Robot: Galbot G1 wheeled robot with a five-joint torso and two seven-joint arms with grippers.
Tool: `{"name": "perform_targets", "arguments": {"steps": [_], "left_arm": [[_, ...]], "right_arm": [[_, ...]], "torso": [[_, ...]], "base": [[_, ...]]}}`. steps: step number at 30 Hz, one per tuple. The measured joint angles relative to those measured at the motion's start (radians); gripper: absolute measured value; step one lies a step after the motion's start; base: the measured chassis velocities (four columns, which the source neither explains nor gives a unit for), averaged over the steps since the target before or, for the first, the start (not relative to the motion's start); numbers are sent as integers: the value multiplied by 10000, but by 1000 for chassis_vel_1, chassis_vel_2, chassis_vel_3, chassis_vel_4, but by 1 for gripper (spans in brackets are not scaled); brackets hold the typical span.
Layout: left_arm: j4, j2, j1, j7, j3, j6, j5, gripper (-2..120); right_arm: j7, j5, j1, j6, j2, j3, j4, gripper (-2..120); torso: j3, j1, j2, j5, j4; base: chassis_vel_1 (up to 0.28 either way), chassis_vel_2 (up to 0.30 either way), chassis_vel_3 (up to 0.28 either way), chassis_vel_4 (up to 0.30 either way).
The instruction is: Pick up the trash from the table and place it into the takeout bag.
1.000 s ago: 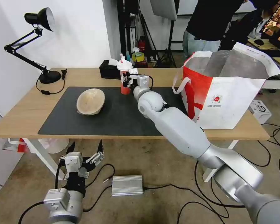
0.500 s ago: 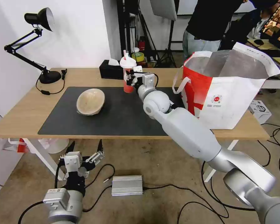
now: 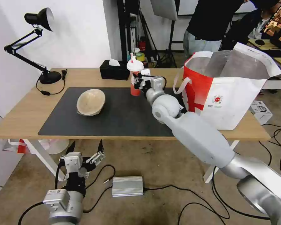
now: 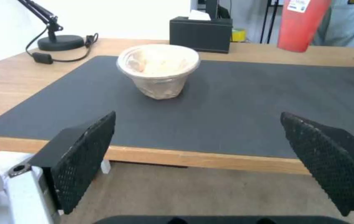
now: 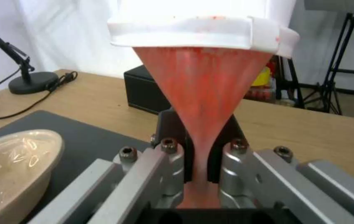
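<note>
Right end effector [image 3: 137,82] clamped on red paper cup [image 3: 135,78], held above tabletop [image 3: 84,75] left of takeout bag [image 3: 228,90]. Left end effector [image 3: 86,150] apart, below tabletop edge. Pulp bowl [image 3: 91,102] on mat [image 3: 121,115].

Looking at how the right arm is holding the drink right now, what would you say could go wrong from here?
The right gripper pinches the red paper cup low on its body, squeezing it narrow in the right wrist view, so the white lid might pop off or the cup could slip. The takeout bag has a tall rim and a white strap handle hanging on the cup's side; the cup or arm may catch either.
</note>
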Motion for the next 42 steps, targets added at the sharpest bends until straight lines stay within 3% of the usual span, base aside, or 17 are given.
{"name": "perform_targets", "arguments": {"steps": [42], "left_arm": [[272,0,-50,-13,176,-222,311,98]], "right_arm": [[254,712,-1217,-360,-1682,1026,2389,5]], "torso": [[0,0,0,0,1]], "base": [[0,0,0,0]]}}
